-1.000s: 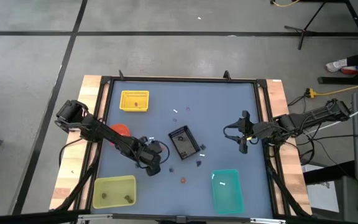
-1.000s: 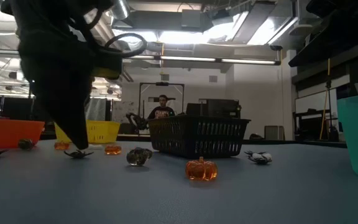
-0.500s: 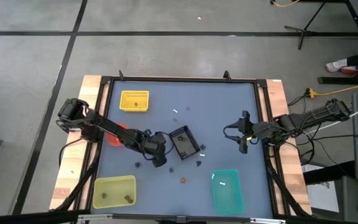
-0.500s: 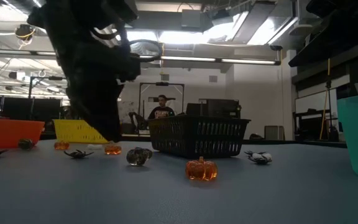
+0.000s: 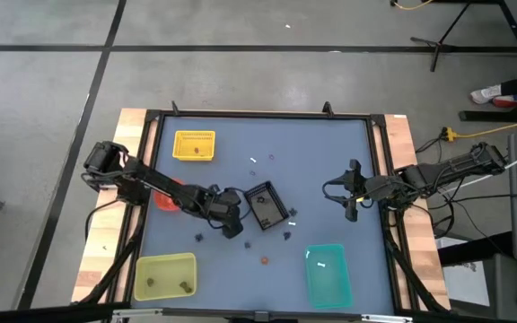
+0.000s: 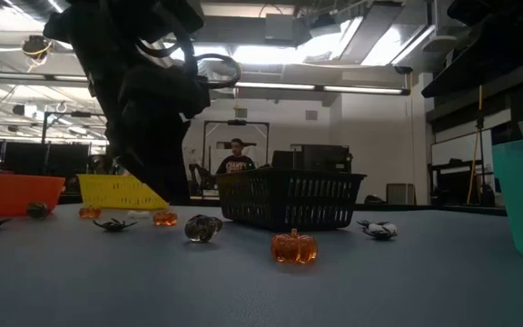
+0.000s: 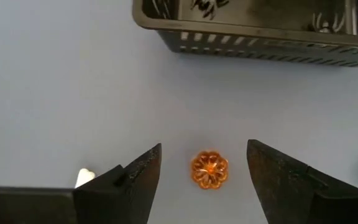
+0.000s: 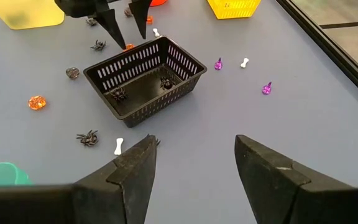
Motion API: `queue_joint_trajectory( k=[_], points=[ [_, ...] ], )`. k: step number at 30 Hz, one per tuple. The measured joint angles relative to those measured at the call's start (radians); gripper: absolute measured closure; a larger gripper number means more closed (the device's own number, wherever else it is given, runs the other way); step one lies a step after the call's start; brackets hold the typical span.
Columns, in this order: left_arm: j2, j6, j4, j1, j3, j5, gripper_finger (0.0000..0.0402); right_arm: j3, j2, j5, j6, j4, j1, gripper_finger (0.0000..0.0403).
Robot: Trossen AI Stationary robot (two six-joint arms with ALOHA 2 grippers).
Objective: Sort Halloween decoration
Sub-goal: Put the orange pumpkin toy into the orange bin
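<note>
Grey concrete floor [image 5: 240, 54], bright ceiling lights [image 6: 271, 54], dim workshop

I'm running this from afar in what looks like a lab or workshop: bare concrete floor [image 5: 240, 27] around the desk [image 5: 321, 161], ceiling strip lights [image 6: 316, 88] above, a person [image 6: 236, 162] seated behind it.
</note>
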Motion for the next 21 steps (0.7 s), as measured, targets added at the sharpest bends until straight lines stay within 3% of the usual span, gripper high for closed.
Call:
queue_joint_trajectory(
  k=[21],
  points=[
    [0.072, 0.0, -0.003, -0.018, 0.002, 0.016, 0.0187, 0.0, 0.0, 0.0, 0.0, 0.0, 0.0, 0.0187]
  ],
)
